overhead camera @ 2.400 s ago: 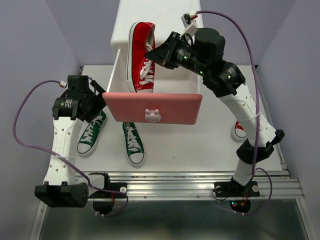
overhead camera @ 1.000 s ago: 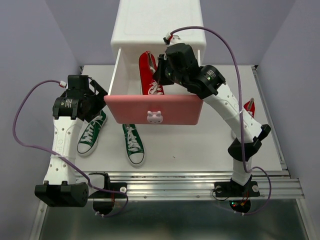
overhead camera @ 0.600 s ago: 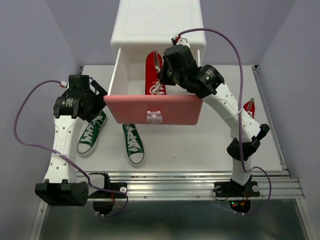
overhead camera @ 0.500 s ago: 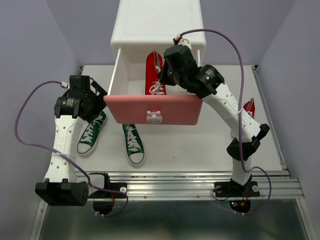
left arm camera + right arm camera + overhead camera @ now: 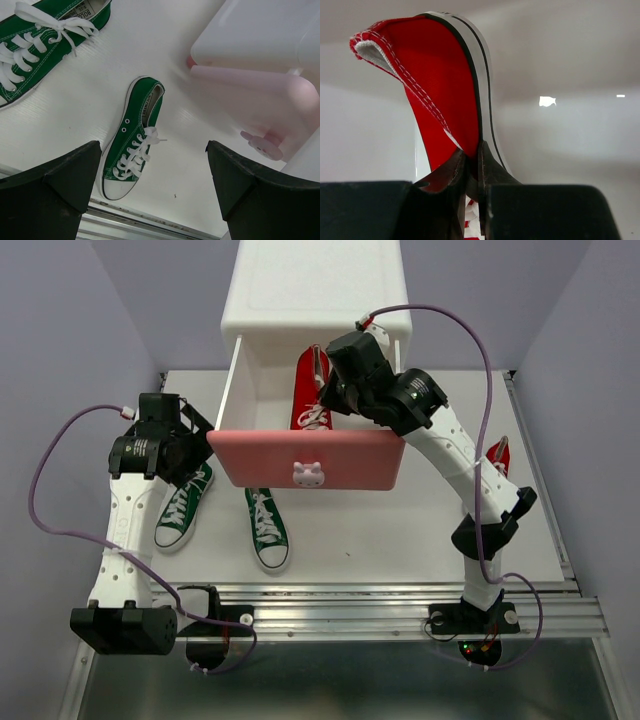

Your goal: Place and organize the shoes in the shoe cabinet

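The white shoe cabinet (image 5: 318,290) stands at the back, its upper drawer pulled out behind a pink front (image 5: 305,457). A red shoe (image 5: 311,390) stands on edge inside that drawer, toe toward the front. My right gripper (image 5: 332,392) is shut on its canvas side wall; in the right wrist view the red shoe (image 5: 445,85) rises from the pinched jaws of the right gripper (image 5: 472,167). A second red shoe (image 5: 497,455) peeks out behind the right arm. Two green shoes (image 5: 183,505) (image 5: 267,527) lie on the table. My left gripper (image 5: 192,455) (image 5: 155,187) hangs open above them, holding nothing.
In the left wrist view one green shoe (image 5: 134,140) lies below the open fingers and the other green shoe (image 5: 40,45) sits at the upper left. The pink drawer front with its bunny knob (image 5: 260,145) juts out on the right. The table's metal front rail (image 5: 330,595) runs near the arm bases.
My right gripper has lowered the red shoe into the drawer. The left arm and the green shoes have not moved.
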Robot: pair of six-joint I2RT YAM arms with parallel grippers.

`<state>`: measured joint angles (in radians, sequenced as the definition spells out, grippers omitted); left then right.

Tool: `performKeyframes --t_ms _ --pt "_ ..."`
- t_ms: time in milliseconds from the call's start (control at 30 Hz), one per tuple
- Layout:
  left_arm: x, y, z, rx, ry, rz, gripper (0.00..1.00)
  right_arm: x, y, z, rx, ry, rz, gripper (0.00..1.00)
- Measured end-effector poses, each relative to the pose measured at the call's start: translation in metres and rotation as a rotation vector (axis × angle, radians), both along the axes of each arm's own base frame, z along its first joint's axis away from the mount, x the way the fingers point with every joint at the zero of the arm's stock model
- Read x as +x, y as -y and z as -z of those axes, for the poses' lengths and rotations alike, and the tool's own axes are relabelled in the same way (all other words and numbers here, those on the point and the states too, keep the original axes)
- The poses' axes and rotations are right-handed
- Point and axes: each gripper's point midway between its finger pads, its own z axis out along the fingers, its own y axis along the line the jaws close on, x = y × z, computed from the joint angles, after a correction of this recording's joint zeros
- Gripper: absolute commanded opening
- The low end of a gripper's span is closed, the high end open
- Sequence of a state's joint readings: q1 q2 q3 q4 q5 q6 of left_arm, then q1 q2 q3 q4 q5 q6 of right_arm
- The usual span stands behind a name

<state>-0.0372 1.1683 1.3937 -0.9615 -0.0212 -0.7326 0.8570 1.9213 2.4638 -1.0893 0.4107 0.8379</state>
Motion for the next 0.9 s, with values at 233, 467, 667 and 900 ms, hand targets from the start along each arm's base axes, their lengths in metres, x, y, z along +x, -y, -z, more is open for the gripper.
performKeyframes --t_ms 233,467,667,900 --pt "0.000 -0.001 0.000 0.003 0.001 -0.005 0.99 -0.001 0.000 0.001 0.020 -0.019 0.017 0.36" --pt "0.000 -0.001 0.000 0.005 0.001 -0.007 0.99 -0.003 -0.004 0.004 0.038 -0.036 0.010 0.40" --pt "-0.001 -0.002 -0.002 0.006 0.007 -0.008 0.99 -0.002 -0.005 0.000 0.054 -0.028 0.017 0.53" --pt "-0.002 -0.002 -0.003 0.006 0.011 -0.007 0.99 0.003 -0.013 -0.015 0.073 0.054 -0.036 0.88"
